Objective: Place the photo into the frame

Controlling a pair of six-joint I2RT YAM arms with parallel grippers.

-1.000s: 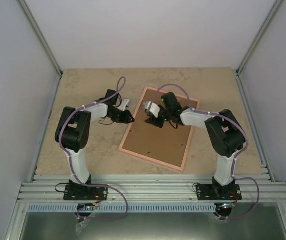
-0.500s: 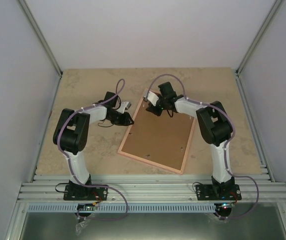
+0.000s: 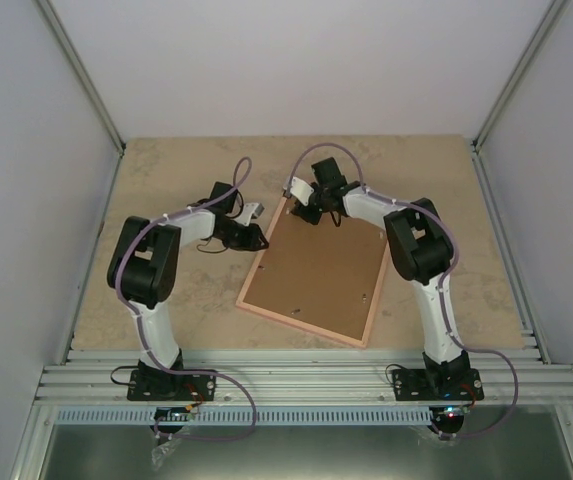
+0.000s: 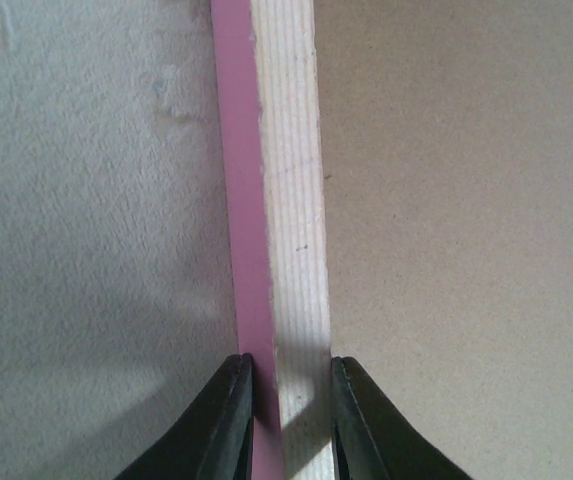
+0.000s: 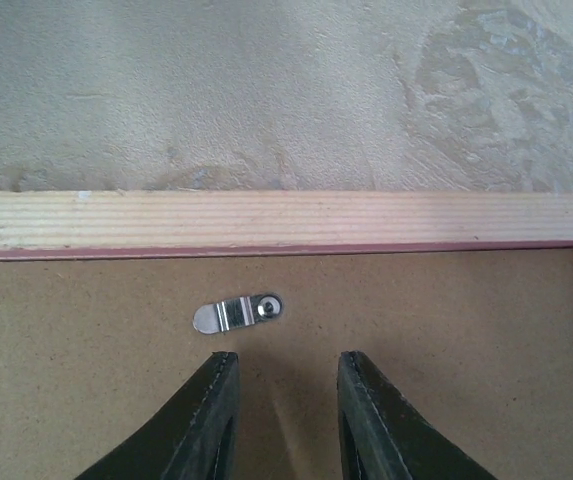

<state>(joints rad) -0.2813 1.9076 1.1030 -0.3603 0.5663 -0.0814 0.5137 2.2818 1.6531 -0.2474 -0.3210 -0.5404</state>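
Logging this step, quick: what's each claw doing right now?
Left claw: closed on the edge of the frame.
Right claw: open, empty, above the backing board.

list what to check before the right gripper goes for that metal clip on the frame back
1. frame lies back side up: ok
2. left gripper clamps the frame's side rail: ok
3. right gripper jaws apart, nothing between: ok
4. metal clip just ahead of the right gripper, slightly left of centre: ok
5. clip released from the backing board: cannot tell
6. photo in sight: not ok, none visible
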